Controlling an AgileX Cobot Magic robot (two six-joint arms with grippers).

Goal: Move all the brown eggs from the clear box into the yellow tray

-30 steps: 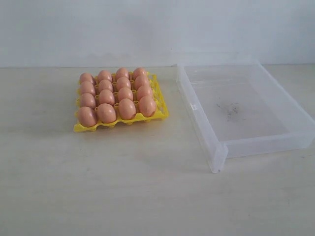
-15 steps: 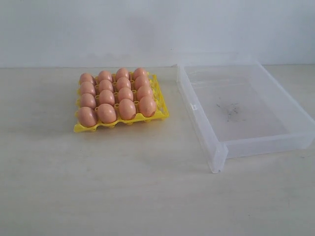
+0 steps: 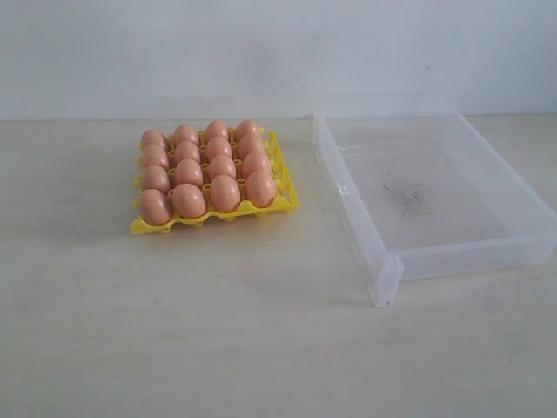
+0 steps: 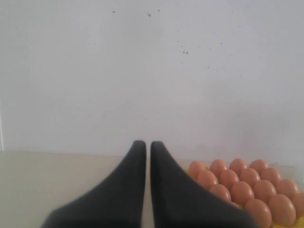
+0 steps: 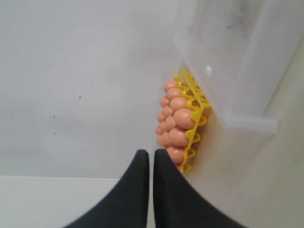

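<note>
With left gripper (image 4: 148, 145) and right gripper (image 5: 151, 153) pinched together empty, we judge the brown eggs (image 3: 224, 192) light, slippery, fragile, best clasped gently around the middle.

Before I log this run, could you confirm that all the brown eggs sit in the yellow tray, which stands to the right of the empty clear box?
Not quite: the exterior view shows the yellow tray to the left of the clear box, not the right. The rest holds: all the brown eggs sit in it, and the box is empty.
</note>
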